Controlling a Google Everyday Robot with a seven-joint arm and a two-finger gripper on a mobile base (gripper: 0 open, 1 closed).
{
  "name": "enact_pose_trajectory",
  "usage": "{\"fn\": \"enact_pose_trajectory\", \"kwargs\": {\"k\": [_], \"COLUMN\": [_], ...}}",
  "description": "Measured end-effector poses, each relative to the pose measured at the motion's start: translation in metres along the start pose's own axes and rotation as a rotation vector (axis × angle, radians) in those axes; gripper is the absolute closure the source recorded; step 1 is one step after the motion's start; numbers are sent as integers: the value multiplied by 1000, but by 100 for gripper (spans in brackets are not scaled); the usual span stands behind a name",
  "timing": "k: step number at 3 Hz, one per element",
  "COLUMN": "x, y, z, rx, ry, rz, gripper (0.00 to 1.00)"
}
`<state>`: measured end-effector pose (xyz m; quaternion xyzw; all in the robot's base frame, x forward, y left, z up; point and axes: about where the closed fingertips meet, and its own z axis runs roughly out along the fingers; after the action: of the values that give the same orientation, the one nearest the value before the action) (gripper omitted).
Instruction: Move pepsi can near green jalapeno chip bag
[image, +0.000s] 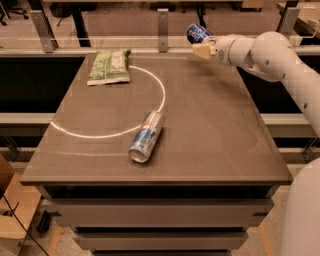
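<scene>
While the pepsi can is gripped, tilted, by the closed jaws of the gripper above the far right corner of the table, the green jalapeno chip bag lies well apart at the far left. If the can is released while tilted, it could be tipped over and roll away, perhaps off the back edge.

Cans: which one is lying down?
The slim silver can, on its side on the table. The blue pepsi can is held up by the gripper over the far right corner.
</scene>
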<state>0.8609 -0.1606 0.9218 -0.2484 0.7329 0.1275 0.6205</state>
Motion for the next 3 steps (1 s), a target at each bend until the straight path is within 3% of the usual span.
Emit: {"fn": "enact_pose_trajectory", "kwargs": {"k": [1, 2, 3], "x": [-6, -6, -10], "y": [17, 17, 46], "z": [9, 9, 16], "rx": [-30, -30, -96], "ry": [-18, -18, -11], "rz": [-23, -23, -71], "gripper": [100, 100, 100]}}
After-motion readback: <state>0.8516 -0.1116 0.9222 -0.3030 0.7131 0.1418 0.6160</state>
